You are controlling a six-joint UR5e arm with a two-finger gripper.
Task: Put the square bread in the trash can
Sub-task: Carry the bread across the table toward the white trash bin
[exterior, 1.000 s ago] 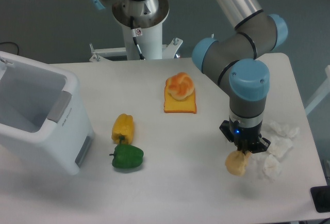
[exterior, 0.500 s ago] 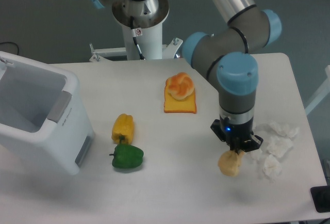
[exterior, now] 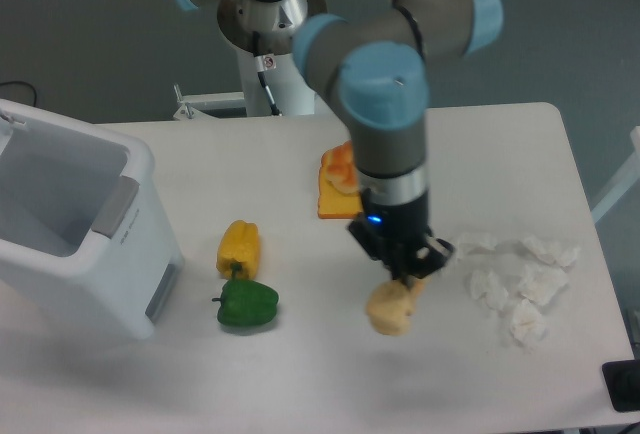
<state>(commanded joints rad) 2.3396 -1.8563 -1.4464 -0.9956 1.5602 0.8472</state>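
The square bread (exterior: 390,309) is a pale tan lumpy piece hanging well above the table, right of centre and near the front. My gripper (exterior: 404,284) points down at a slant and is shut on its top. The trash can (exterior: 70,219), a large white boxy bin with a grey side panel, stands open-topped at the far left, well away from the gripper.
A yellow pepper (exterior: 239,247) and a green pepper (exterior: 246,303) lie between the bread and the bin. A round orange bun (exterior: 338,164) on an orange toast slice (exterior: 332,201) sits partly hidden behind the arm. Crumpled white paper pieces (exterior: 515,279) lie at the right.
The arm has swung left with the bread in its grip, moving from beside the paper pieces toward the table's middle. It now covers part of the bun.
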